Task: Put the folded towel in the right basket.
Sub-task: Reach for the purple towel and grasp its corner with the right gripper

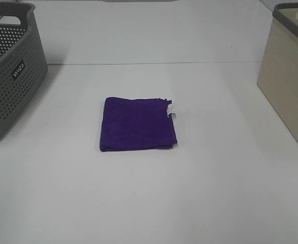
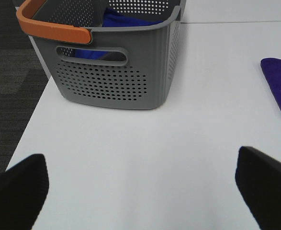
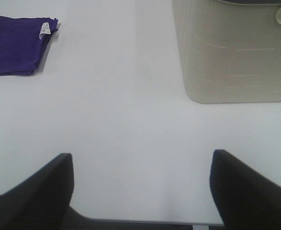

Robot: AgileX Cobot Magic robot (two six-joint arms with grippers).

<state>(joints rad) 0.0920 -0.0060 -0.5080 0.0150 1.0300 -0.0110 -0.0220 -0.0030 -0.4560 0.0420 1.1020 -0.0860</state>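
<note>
From high up, the folded purple terry towel lies flat near the middle of the white counter, well apart from both baskets. It is a soft, napped square of several layers, with a small white care label at its far right corner. A grey perforated plastic basket stands at the left edge. The beige smooth-walled basket, my target, stands at the right edge. Neither of my arms shows here.

Through my left wrist, my left gripper hangs over bare counter near the left edge, with the jaws spread wide and nothing between them. The grey basket is ahead of it. It has an orange handle, and a blue cloth lies inside.

Through my right wrist, my right gripper also has its jaws spread wide and empty, above the near edge. The beige basket stands just ahead, stiff and faintly ribbed.

I judge that nothing is begun and the reach comes first. The right arm is nearer the target, so I would use it. I would come down on the towel's near folded edge, press into the pile and pinch all the layers, so the fold does not fall open. Then I would lift it clear over the rim.
</note>
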